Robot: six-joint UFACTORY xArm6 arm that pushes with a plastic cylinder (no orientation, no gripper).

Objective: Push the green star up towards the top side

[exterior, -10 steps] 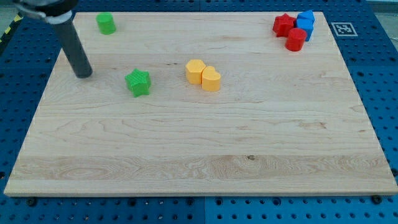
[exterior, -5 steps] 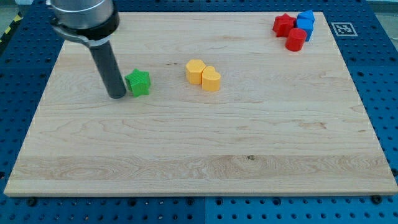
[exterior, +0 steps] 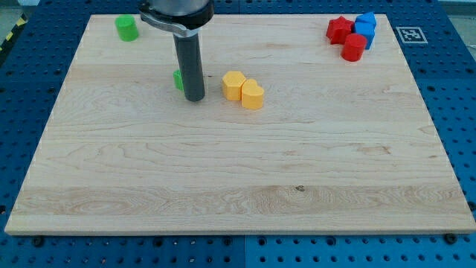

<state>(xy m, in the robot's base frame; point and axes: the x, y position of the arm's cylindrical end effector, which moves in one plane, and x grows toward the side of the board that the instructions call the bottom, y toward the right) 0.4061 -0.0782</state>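
Note:
The green star [exterior: 178, 80] lies on the wooden board [exterior: 238, 171] at the upper left of centre. Only a sliver of it shows at the left edge of my dark rod, which hides the rest. My tip [exterior: 195, 97] rests on the board just below and to the right of the star, touching or nearly touching it. The rod rises from there to the view's top.
A green cylinder [exterior: 126, 27] stands near the top left corner. Two yellow blocks [exterior: 242, 89] sit side by side just right of my tip. A red star, a blue block and a red cylinder [exterior: 352, 33] cluster at the top right corner.
My tip has swept from the left of the star to its lower right side. The star has shifted a little up and to the right and is now mostly hidden behind the rod.

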